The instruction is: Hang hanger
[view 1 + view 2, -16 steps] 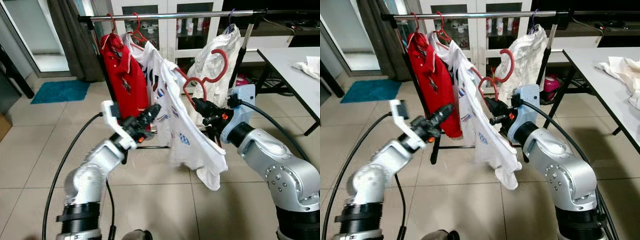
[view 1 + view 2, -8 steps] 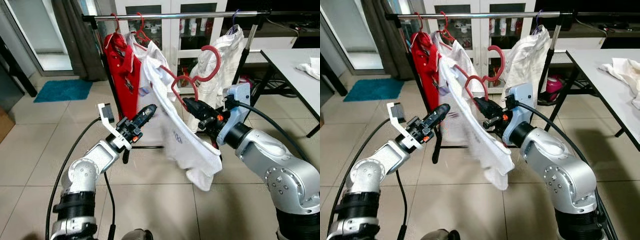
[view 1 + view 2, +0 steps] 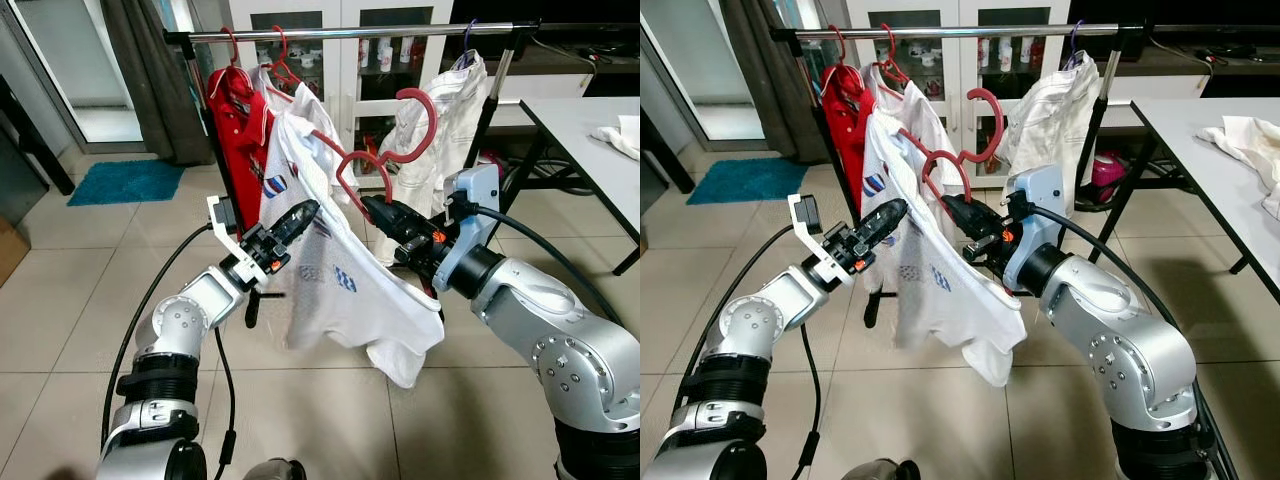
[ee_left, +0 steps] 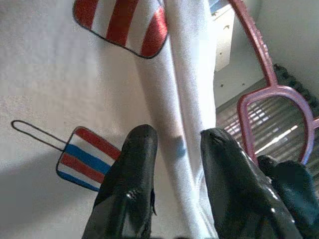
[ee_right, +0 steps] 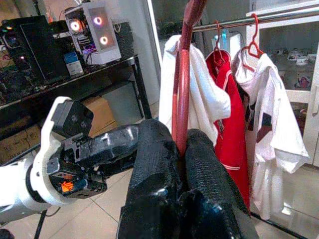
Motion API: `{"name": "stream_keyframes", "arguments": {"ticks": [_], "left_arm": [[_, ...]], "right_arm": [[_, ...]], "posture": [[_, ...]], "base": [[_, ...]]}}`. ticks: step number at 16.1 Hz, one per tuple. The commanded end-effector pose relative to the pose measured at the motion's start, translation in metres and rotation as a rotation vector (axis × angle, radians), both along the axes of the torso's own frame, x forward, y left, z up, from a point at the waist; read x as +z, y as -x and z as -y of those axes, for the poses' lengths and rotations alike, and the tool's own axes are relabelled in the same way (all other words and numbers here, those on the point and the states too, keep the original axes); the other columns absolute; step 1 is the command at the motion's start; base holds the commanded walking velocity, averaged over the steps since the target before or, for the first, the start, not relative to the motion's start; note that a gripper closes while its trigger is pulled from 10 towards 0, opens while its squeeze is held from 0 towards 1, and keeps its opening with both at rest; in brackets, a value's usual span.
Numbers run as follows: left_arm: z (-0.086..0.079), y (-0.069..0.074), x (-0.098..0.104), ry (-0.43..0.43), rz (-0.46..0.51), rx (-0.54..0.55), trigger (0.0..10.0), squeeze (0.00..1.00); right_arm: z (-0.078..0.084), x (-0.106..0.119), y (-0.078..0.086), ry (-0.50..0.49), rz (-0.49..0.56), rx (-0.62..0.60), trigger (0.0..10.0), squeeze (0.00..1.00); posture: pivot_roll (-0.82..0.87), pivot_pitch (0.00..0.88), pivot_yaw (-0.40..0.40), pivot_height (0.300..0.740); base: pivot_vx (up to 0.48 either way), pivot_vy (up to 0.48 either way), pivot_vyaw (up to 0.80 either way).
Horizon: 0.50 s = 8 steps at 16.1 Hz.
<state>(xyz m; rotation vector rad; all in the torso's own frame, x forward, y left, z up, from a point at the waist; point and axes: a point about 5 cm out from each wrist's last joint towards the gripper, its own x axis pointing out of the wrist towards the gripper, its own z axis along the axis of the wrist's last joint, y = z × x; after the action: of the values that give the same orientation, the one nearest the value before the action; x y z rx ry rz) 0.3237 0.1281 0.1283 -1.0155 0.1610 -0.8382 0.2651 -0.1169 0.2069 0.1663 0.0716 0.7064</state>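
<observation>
The left gripper [image 4: 174, 144], jaws apart, straddles a fold of white shirt [image 4: 60, 74] beside the red hanger [image 4: 269, 94].

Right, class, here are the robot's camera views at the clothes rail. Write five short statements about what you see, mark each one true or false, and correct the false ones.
1. The right gripper is shut on the red hanger. True.
2. The red hanger's hook is already over the rail. False: the hook is below the rail, held in front of it.
3. The white printed shirt hangs from the red hanger. True.
4. The left gripper is far from the shirt, down by the floor. False: it is raised, its fingers open against the shirt's fabric.
5. A red polo shirt hangs on the rail. True.
</observation>
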Motion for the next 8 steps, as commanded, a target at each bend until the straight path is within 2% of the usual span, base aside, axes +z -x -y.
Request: {"name": "stream_keyframes", "arguments": {"ticks": [1, 8], "left_arm": [[-0.001, -0.0033, 0.0046, -0.021, 0.026, -0.002, 0.0, 0.0], [0.0022, -0.0003, -0.0029, -0.04, 0.027, -0.007, 0.0, 0.0]], "right_arm": [[-0.0026, 0.0072, 0.0037, -0.007, 0.032, 0.022, 10.0, 0.0], [-0.0015, 0.0061, 0.0031, -0.004, 0.024, 0.013, 10.0, 0.0]], "posture": [[-0.12, 0.0, 0.103, 0.74], [-0.12, 0.0, 0.102, 0.74]], "base": [[0.0, 0.0, 0.0], [0.0, 0.0, 0.0]]}}
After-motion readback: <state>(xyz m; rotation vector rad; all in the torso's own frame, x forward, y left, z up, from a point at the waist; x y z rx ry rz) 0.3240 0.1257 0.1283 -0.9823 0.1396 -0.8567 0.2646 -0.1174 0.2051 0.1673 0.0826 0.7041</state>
